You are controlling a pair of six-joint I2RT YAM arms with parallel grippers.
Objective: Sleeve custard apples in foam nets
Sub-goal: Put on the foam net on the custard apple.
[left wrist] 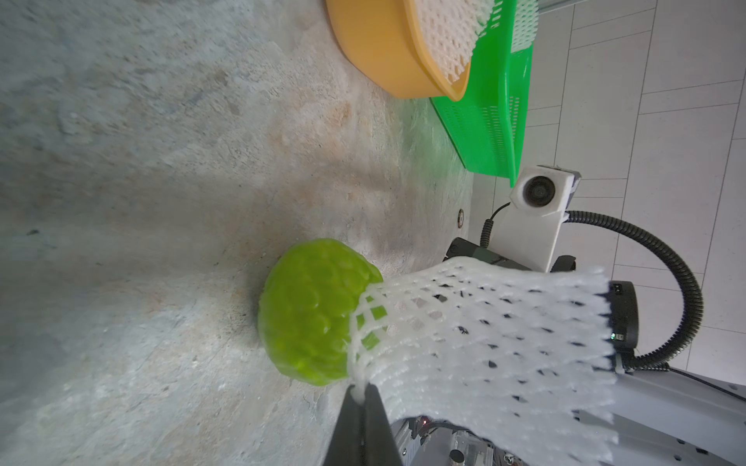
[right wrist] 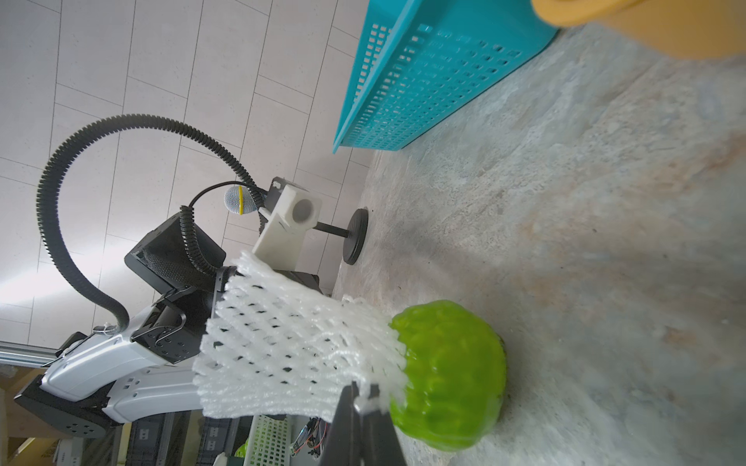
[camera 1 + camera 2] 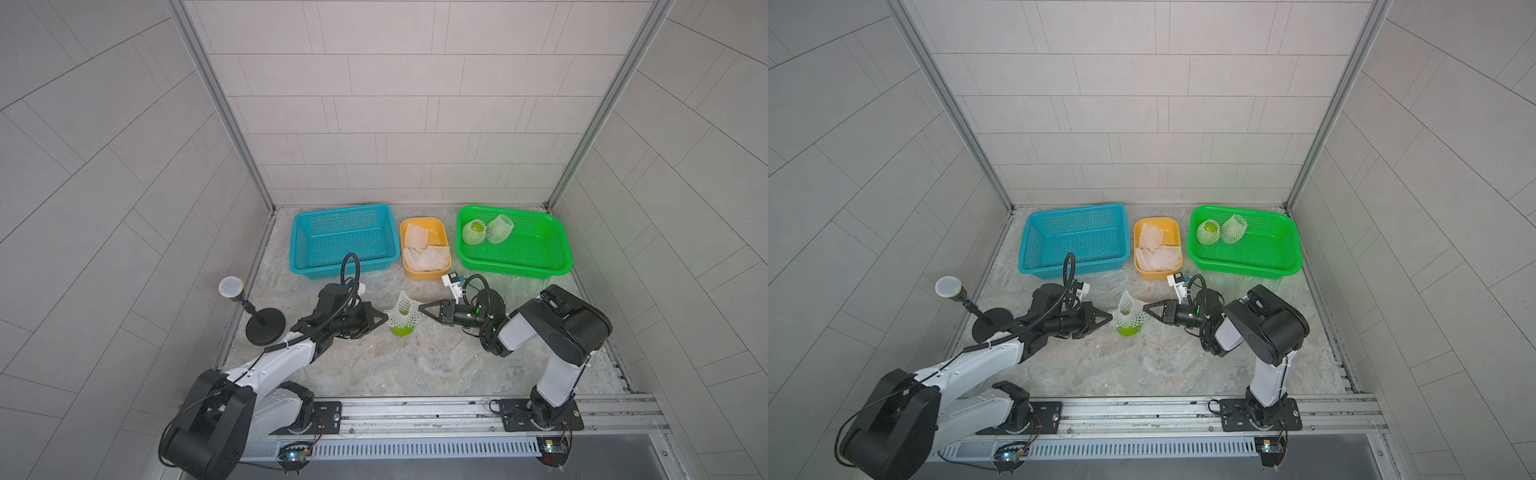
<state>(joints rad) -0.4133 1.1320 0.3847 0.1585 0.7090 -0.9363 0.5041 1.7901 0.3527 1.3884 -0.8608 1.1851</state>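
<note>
Step in hand: sleeving apple 3. The custard apple [image 3: 402, 331] sits on the worktop [image 3: 415, 365] between the 2 arms, a foam net [image 3: 402, 311] capping only its top; left jaws and right jaws are each pinched shut on opposite sides of the net's lower rim. Next move, by my judgement: draw both rim edges down evenly past the widest part without rolling the apple, then move it to the green basket [image 3: 515, 268] beside 2 netted apples [image 3: 473, 232].
</note>
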